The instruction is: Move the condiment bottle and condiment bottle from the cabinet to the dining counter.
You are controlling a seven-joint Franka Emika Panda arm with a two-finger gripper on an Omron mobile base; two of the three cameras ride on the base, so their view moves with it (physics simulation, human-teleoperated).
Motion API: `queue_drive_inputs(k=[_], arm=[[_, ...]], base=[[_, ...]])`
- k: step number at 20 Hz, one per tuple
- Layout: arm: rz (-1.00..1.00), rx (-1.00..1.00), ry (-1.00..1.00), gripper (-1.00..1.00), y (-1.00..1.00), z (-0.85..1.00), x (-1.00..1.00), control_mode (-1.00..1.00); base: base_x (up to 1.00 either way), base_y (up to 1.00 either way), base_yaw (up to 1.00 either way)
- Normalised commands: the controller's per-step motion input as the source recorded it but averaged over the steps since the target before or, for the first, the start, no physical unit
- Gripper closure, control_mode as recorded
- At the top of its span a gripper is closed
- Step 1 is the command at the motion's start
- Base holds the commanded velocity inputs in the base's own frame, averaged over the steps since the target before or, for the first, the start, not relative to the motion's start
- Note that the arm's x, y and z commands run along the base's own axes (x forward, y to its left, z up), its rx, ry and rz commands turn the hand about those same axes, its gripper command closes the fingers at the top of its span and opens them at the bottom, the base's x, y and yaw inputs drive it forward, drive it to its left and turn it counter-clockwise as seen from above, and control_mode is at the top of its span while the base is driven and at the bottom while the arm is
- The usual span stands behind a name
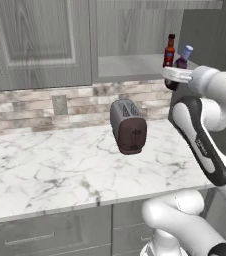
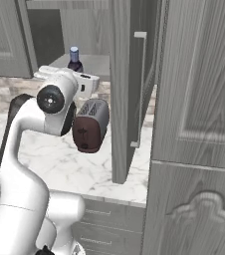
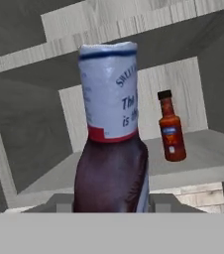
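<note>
Left base view first: the hand holds a dark bottle at the open cabinet.

Left base view, upper right of the frame: the hand (image 1: 177, 75) is closed around the dark bottle with the pale cap (image 1: 183, 56) at the edge of the cabinet shelf (image 1: 130, 65), and the red sauce bottle (image 1: 169, 51) stands just beside it on the left. A toaster (image 1: 128, 125) sits mid-frame on the marble bench (image 1: 45, 170). Right base view, upper left: the dark bottle (image 2: 74, 60) rises above the white wrist, with the open cabinet door (image 2: 129, 84) at centre. Hand view: the dark bottle (image 3: 111, 149) sits between the fingers (image 3: 62, 202) at centre, and the red sauce bottle (image 3: 171, 127) stands upright on the shelf (image 3: 208, 149), right of centre.
</note>
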Motion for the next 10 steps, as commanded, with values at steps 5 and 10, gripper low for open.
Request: queue_drive_inputs(k=[5,10], arm=[[0.17,-0.18,0.02,1.0,0.2,0.02,-0.3,-1.0],[0.01,-0.15,0.0,1.0,0.23,0.0,-0.3,-1.0]], base=[[0.0,0.0,0.0],[0.0,0.0,0.0]])
